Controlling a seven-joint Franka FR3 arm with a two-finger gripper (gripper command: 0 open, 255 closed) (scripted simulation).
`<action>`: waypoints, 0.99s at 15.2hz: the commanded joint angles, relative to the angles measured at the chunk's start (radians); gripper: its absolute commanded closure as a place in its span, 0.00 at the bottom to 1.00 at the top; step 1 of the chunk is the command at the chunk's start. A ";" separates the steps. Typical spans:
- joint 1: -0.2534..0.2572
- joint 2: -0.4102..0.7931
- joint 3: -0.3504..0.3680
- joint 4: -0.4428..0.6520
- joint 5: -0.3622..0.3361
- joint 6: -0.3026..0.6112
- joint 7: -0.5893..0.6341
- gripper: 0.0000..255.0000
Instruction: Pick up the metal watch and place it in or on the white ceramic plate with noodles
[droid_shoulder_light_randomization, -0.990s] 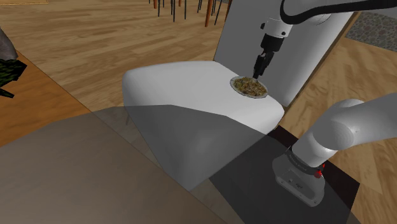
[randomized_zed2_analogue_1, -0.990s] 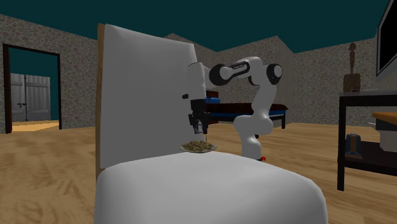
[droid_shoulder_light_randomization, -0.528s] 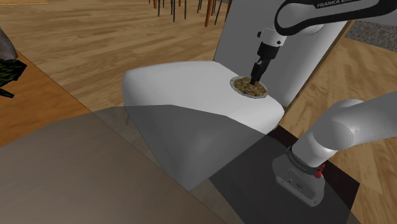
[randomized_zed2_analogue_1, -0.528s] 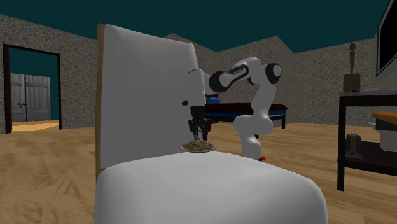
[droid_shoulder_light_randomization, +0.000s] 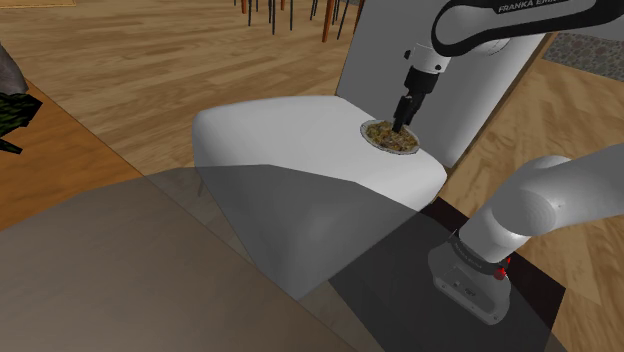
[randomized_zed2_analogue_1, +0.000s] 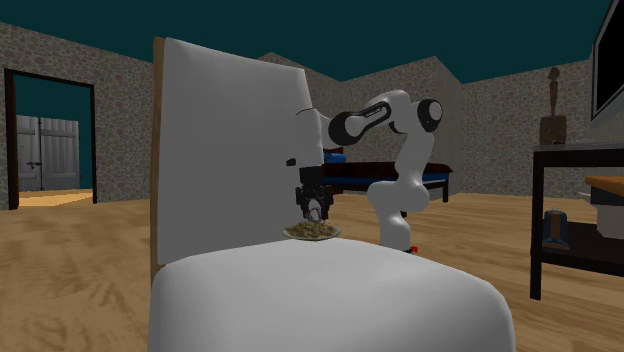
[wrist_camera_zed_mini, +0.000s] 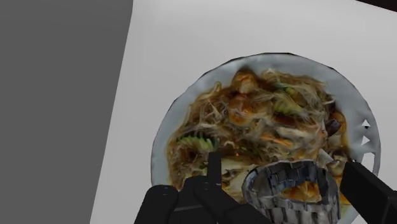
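**Watch on the noodles, only the retreat left to do**

Shoulder view: the gripper (droid_shoulder_light_randomization: 400, 124) hangs low over the plate (droid_shoulder_light_randomization: 366, 131) on the white seat (droid_shoulder_light_randomization: 280, 140).
Second exterior view: its tips are just above the noodles.
Wrist view: the metal watch (wrist_camera_zed_mini: 289, 191) lies on the noodles between spread fingers (wrist_camera_zed_mini: 214, 167), which seem not to touch it.
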 joint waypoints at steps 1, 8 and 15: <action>0.000 0.000 0.000 0.000 0.000 0.000 0.000 0.00; -0.002 -0.017 -0.001 0.116 -0.003 -0.134 0.001 0.00; -0.002 -0.017 -0.001 0.116 -0.003 -0.134 0.001 0.00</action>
